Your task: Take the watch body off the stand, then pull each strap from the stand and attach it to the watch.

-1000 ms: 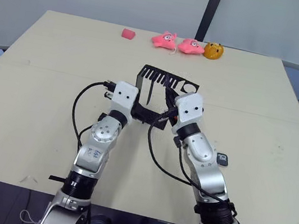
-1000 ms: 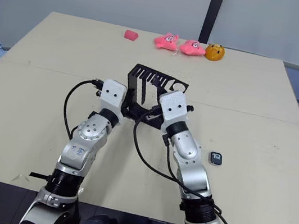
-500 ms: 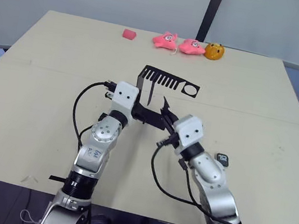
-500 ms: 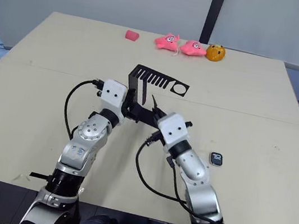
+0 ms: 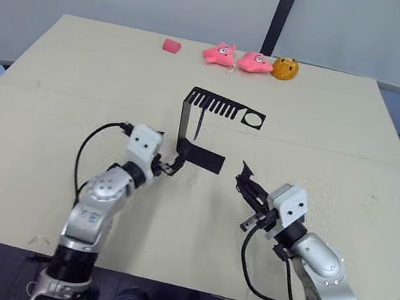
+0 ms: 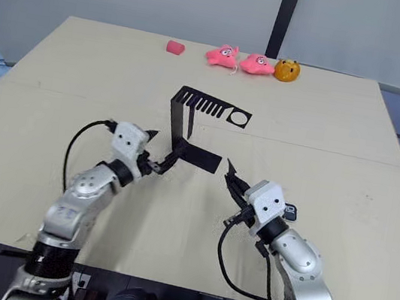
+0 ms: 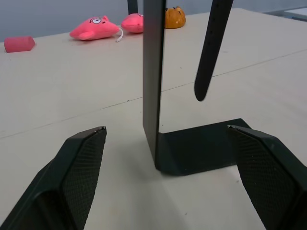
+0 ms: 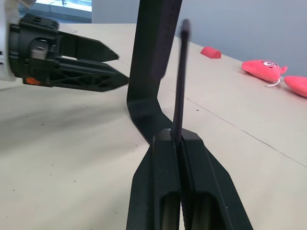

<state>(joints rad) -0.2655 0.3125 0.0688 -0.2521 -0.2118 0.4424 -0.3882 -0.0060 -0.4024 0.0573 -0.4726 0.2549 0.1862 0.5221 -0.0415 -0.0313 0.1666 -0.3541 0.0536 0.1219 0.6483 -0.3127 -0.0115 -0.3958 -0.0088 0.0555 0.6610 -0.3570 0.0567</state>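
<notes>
Right gripper (image 8: 180, 139) clamps one thin strap (image 8: 181, 76) edge-on, clear of the stand (image 5: 188, 129); left gripper (image 7: 168, 143) gapes at its upright; second strap (image 7: 211, 48) hangs limp, best pinched near its end.

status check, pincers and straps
Right pincer shut on a strap. Left pincer open beside the stand. Second strap hangs there. Watch body on table.

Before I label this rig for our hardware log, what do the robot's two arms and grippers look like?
Both arms are silver-grey metal with black joint rings and a white boxy wrist housing. A looping black cable runs along each forearm. The left gripper and right gripper each have two black, tapering fingers with finely cross-hatched inner pads. Small dark markings sit on the left forearm, unreadable.
</notes>
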